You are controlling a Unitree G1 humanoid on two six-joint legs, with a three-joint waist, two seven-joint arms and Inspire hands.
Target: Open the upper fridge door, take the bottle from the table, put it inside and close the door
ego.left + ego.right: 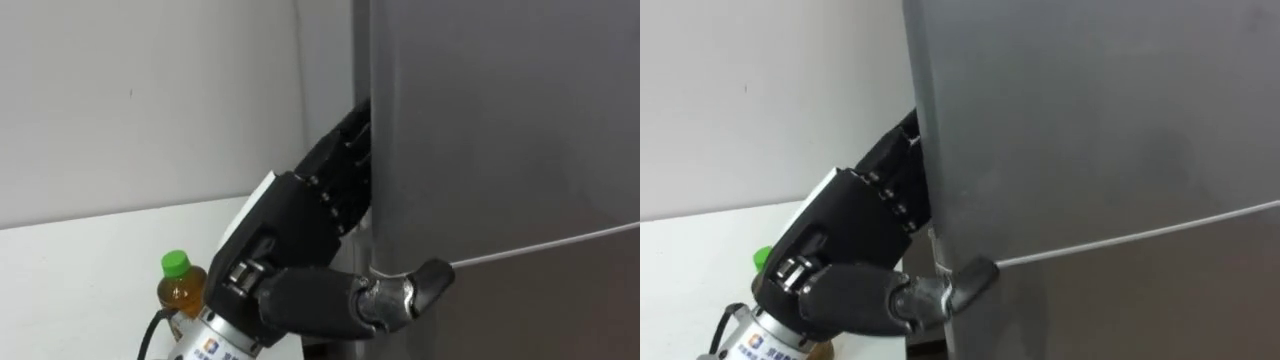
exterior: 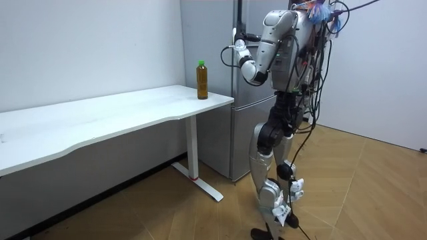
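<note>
Behind the smooth grey fridge door edge, fingers of the black left hand seemingly hide; grip untellable.

Fridge = landmark. Table stands close beside fridge's L side, w/ wall behind both. Bottle upright on table, at the corner nearest fridge, not touching it. Left hand at fridge's L edge, level w/ seam btwn upper & lower doors, nearer the camera than bottle & partly covering it. Robot stands before fridge's front, table to its L.
</note>
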